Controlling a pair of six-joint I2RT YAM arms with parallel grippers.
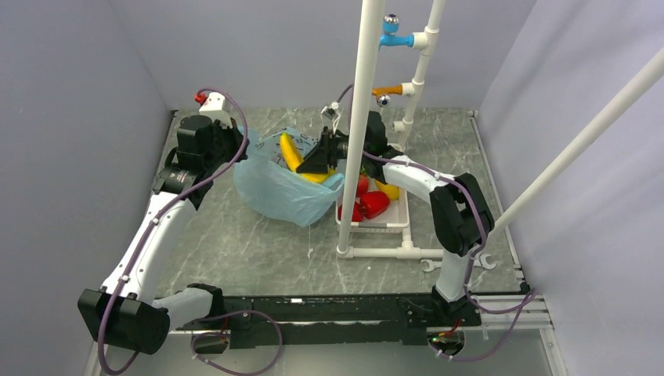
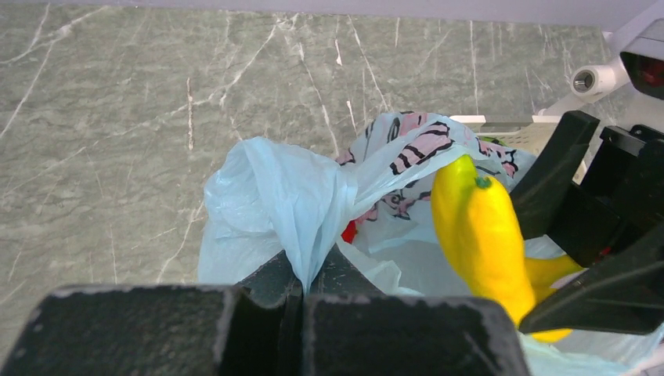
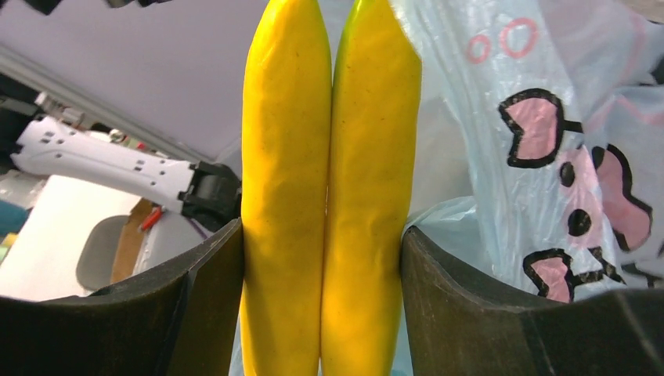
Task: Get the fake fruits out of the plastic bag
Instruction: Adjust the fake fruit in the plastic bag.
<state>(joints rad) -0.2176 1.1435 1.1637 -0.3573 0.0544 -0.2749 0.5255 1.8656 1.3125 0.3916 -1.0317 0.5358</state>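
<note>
From above, the thin, crinkly light-blue plastic bag [image 1: 282, 194] is held up over the grey marble-look desk [image 1: 235, 243]. It is over the middle of the desk, near the far edge. The left end effector [image 1: 235, 153] is at the bag's left side. The right end effector [image 1: 309, 162] is at the bag's open top. It is clamped on the shiny yellow plastic toy bananas [image 1: 290, 151], which stick up out of the bag. Right beside the bag, on its right, sits a white slotted plastic basket [image 1: 395, 223]. In the basket are shiny red toy pieces [image 1: 373, 204] and one more yellow piece [image 1: 387, 190]. A white pipe frame [image 1: 362, 117] stands in front of the basket.

In the left wrist view, the left end effector [image 2: 301, 294] has its black fingers pressed together. A fold of the plastic bag [image 2: 266, 196] is pinched between them. The bag has pink and black pictures on it. A small bit of red [image 2: 350, 231] shows inside it. The toy bananas [image 2: 481, 235] lean on the right, tip up, and the black right end effector holds their lower part.

In the right wrist view, two black fingers [image 3: 200, 313] squeeze the toy bananas [image 3: 329, 172] from both sides. The two bananas stand side by side, touching. The plastic bag [image 3: 485, 102] is just behind them on the right.
</note>
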